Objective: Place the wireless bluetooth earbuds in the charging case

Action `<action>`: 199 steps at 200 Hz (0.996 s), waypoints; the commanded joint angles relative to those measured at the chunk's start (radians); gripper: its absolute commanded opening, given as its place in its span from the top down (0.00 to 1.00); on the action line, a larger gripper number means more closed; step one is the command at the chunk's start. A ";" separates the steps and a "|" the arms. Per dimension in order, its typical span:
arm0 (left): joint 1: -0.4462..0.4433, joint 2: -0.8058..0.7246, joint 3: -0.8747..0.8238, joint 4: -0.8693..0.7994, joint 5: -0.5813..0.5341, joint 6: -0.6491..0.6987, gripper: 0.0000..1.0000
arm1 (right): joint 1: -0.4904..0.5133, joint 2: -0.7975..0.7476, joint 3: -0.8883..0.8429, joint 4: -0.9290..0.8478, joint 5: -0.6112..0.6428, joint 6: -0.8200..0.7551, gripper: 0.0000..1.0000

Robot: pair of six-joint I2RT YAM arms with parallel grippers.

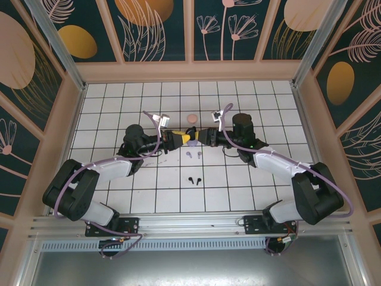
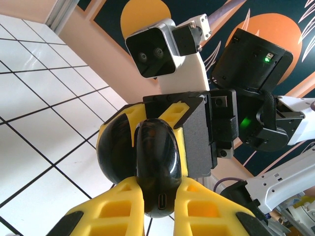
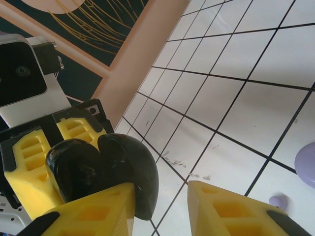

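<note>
My left gripper (image 2: pixel 158 187) is shut on the black charging case (image 2: pixel 157 167), held on edge above the table with its USB port toward the camera and its lid (image 2: pixel 115 152) swung open. My right gripper (image 3: pixel 160 196) faces it, open, and its left finger (image 3: pixel 93 216) rests against the black case (image 3: pixel 125 167) while the other finger (image 3: pixel 231 211) stands well apart. In the top view the two grippers (image 1: pixel 178 137) (image 1: pixel 203 137) meet at the table's middle. Two lilac earbuds (image 1: pixel 193 154) lie just in front of them, and two black earbuds (image 1: pixel 191 179) lie nearer still.
A round pink case (image 1: pixel 191 118) sits on the tiles just behind the grippers. A lilac rounded object (image 3: pixel 306 164) and a small lilac piece (image 3: pixel 279 200) lie on the tiles at the right of the right wrist view. Peach walls enclose the white tiled table (image 1: pixel 119 107).
</note>
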 commanded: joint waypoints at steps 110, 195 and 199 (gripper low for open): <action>-0.007 0.010 0.007 0.080 0.016 -0.021 1.00 | 0.009 0.041 0.057 0.067 -0.022 0.031 0.91; -0.007 0.010 0.024 0.000 -0.136 0.010 0.56 | 0.008 0.046 0.149 -0.163 0.107 -0.018 1.00; -0.007 0.005 0.028 -0.017 -0.149 0.019 0.52 | 0.006 0.050 0.160 -0.188 0.119 -0.027 1.00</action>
